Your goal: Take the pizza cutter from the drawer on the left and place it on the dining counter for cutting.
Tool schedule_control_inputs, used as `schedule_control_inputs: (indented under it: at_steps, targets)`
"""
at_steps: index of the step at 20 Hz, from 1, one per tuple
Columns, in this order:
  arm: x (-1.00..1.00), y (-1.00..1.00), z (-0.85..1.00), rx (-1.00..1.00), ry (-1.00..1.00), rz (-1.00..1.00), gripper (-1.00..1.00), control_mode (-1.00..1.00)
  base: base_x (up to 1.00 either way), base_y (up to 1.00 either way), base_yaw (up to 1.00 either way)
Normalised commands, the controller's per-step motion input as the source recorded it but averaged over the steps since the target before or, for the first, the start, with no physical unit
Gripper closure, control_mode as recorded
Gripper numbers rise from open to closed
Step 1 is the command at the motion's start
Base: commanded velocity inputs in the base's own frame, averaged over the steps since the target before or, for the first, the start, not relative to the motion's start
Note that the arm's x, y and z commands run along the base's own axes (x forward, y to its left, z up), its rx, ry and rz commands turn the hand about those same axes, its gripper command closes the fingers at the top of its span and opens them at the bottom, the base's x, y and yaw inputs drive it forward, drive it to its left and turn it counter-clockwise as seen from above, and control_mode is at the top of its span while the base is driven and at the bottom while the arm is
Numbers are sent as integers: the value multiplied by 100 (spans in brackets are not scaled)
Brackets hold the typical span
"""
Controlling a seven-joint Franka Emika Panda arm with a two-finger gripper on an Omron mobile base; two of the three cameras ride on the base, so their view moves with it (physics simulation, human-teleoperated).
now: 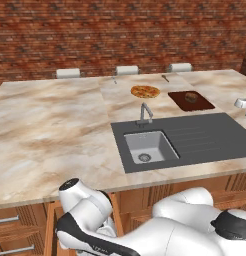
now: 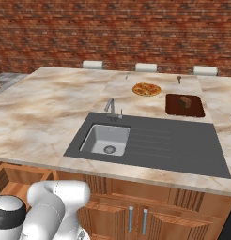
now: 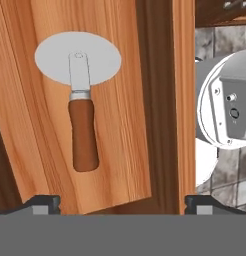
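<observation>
A: Cutter (image 3: 81,105) lies flat on the drawer (image 3: 115,150) floor, light wood w/ long grain. Round flat grey blade, metal collar, thick red-brown wooden handle w/ rounded butt.

B: Hand?

A: Hand (image 3: 122,204) wide open, tips at far left and far right of the hand view's bottom edge. Holds nothing, touches nothing. Cutter sits between the tips' lines, nearer the left one, apart from both.

B: Drawer build?

A: Darker wood wall along one side of the floor; grey tiled floor past it.

B: Surface?

A: Surface (image 1: 50,130) is beige-tan marbled stone on brown cabinets. Set in it: dark grey sink (image 1: 147,147) panel w/ ribbed drainer, metal tap (image 1: 145,113). Behind: round pizza (image 1: 145,91), dark red board (image 1: 191,100) w/ a brown lump on it.
</observation>
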Motion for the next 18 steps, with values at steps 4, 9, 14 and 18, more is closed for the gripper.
schedule_control_inputs:
  at_steps: [4,9,14,18]
  targets:
    - [0,0,-20,1,-9,12,-100,-100,0,0,0]
    - [0,0,-18,5,-2,14,-100,-100,0,0,0]
    - [0,0,-10,6,0,13,-100,-100,0,0,0]
    - [0,0,0,8,0,12,-100,-100,0,0,0]
